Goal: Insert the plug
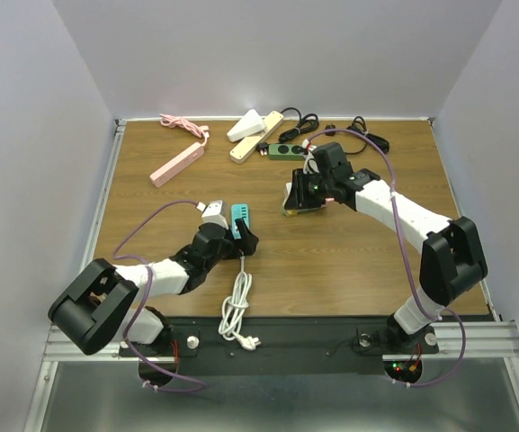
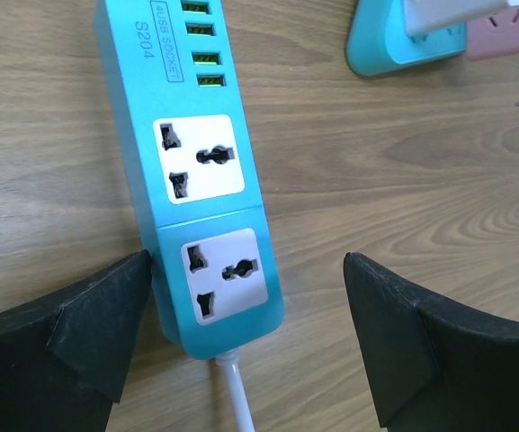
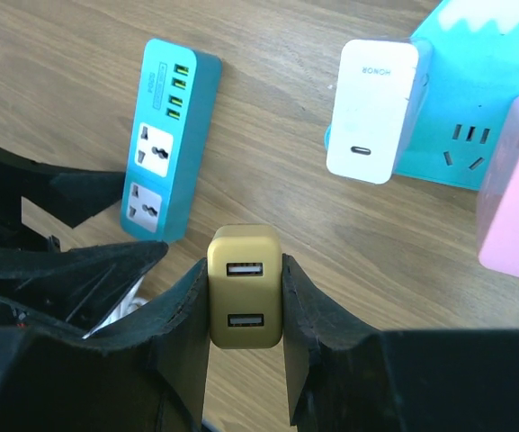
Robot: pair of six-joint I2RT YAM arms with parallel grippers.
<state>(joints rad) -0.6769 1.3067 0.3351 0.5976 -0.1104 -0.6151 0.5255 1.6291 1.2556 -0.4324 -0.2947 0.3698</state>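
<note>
A gold two-port USB plug point(image 3: 246, 297) is pinched between the fingers of my right gripper point(image 3: 246, 279), which is shut on it above the wood. From above, that gripper point(image 1: 299, 196) hovers right of centre, with the gold plug point(image 1: 289, 208) at its tip. The teal power strip point(image 2: 196, 162) lies flat with two universal sockets and several USB ports. My left gripper point(image 2: 248, 270) is open astride its cable end; the left finger point(image 2: 106, 315) touches the strip's side and the other stands well apart. In the top view the strip point(image 1: 240, 215) lies just ahead of the left gripper point(image 1: 241, 236).
A white charger point(image 3: 371, 108) sits in a second teal socket block point(image 3: 461, 135) beside a pink adapter point(image 3: 515, 207), close to the strip. The strip's white coiled cable point(image 1: 236, 310) trails to the near edge. Pink point(image 1: 177, 165), cream point(image 1: 257, 137) and green point(image 1: 286, 151) strips and black cables point(image 1: 367, 135) lie at the back.
</note>
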